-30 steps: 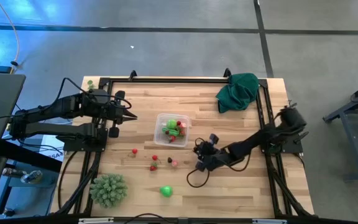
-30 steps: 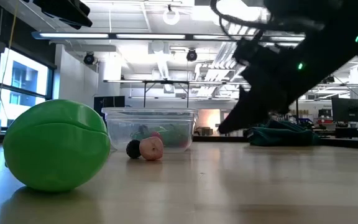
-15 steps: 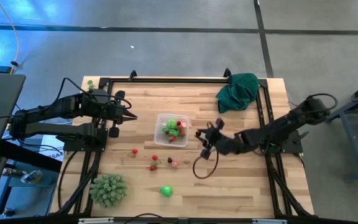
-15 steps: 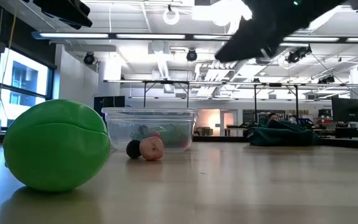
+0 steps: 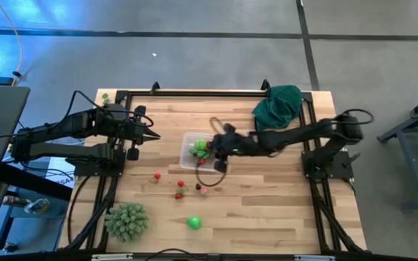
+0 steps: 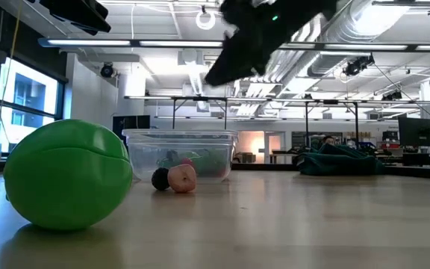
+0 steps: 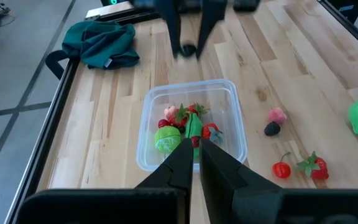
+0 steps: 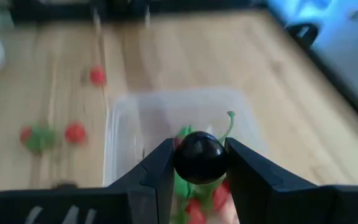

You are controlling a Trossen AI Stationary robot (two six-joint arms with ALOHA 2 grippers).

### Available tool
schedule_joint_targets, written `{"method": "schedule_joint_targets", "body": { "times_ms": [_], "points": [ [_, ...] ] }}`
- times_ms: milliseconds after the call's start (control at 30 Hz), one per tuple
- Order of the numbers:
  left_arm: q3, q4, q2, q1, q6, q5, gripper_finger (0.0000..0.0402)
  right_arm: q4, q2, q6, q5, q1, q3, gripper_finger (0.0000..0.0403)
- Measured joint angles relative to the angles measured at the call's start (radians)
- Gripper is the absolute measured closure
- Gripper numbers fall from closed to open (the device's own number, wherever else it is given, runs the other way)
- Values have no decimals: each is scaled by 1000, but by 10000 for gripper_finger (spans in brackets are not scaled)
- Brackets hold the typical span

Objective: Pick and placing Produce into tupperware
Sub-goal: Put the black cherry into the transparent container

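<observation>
Spanning the centre of the high view, the wooden worktop (image 5: 267,210) carries the clear tupperware (image 5: 201,151) at mid-frame, already holding red and green produce (image 7: 182,124). Loose produce lies below it: a green piece (image 5: 194,222), red pieces (image 5: 180,190) and a pink one (image 5: 204,190). The right pincer (image 8: 199,163) hangs over the tupperware, clamped on a dark round berry (image 8: 199,157). The left pincer (image 5: 153,135), fully closed and empty, waits at centre-left.
</observation>
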Motion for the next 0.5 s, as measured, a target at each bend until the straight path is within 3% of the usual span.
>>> {"method": "schedule_joint_targets", "body": {
  "times_ms": [300,500],
  "points": [
    [0,0,0,0,0,0,383,-294,303,-18,-105,-12,286,293],
    [0,0,0,0,0,0,383,-425,407,-6,-138,-11,389,293]
  ]
}}
